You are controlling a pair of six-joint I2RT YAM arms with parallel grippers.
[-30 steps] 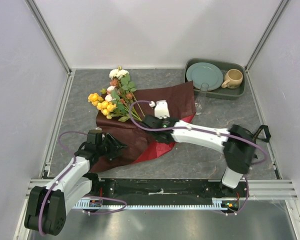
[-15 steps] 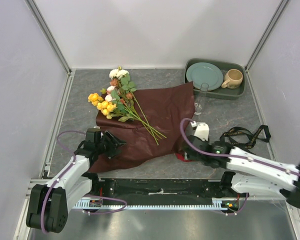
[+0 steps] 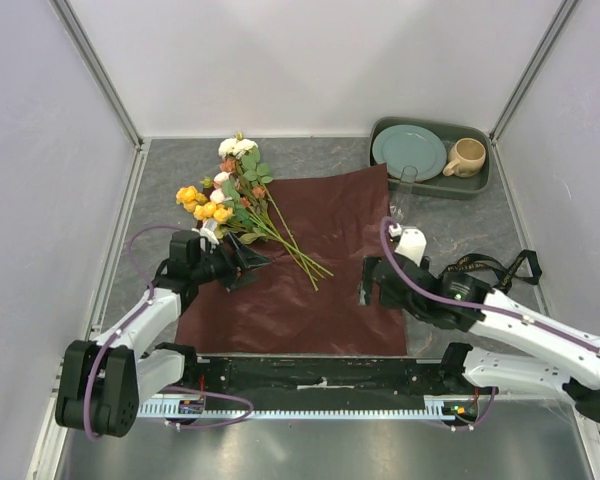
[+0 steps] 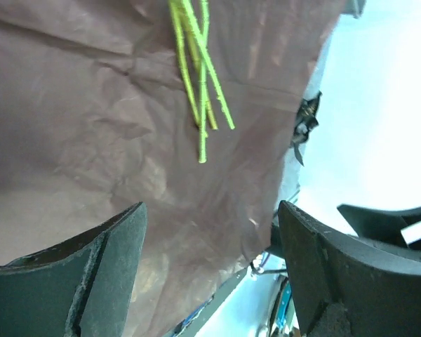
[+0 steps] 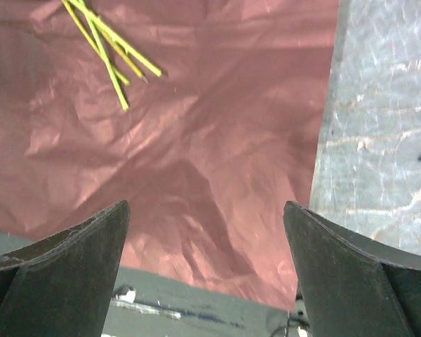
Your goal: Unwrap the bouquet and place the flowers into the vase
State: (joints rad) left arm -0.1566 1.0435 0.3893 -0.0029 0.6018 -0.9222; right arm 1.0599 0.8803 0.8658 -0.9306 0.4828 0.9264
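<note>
The grey stone-patterned bench [image 3: 170, 165] carried everything. The largest thing on it was the dark maroon sheet of wrapping paper [image 3: 320, 290]. It lay opened out and nearly flat from the middle to the near edge, creased but no longer folded round anything. A dark green rectangular tray [image 3: 450, 190] sat in the far right corner, holding a teal plate [image 3: 408, 150] and a beige mug [image 3: 467, 157].

The artificial flowers [image 3: 235, 200], yellow, white, pink and rust blooms on green stems, lay across the paper's far left corner. Their heads pointed toward the far left of the bench. Their bare stem ends [image 4: 200, 119] fanned toward the sheet's middle.

The left hand [image 3: 242, 268] hovered over the paper's left side just beside the stems. The right hand [image 3: 366, 284] hovered over its right edge. Both were released, fingers spread wide with nothing between them.

The narrow clear glass vase [image 3: 404, 195] stood upright just in front of the tray, beside the paper's far right corner. A black ribbon with gold lettering [image 3: 485, 265] lay loose near the right edge.

The unwrapping looked done, so the step in hand seemed to be gathering the stems. It would go best with the left hand closing where the stems cross, so that none is left behind. The bunch could then be tipped upright and the cut ends lowered slowly into the slim neck. The vase looked light and likely to topple, so the right hand might steady it.
</note>
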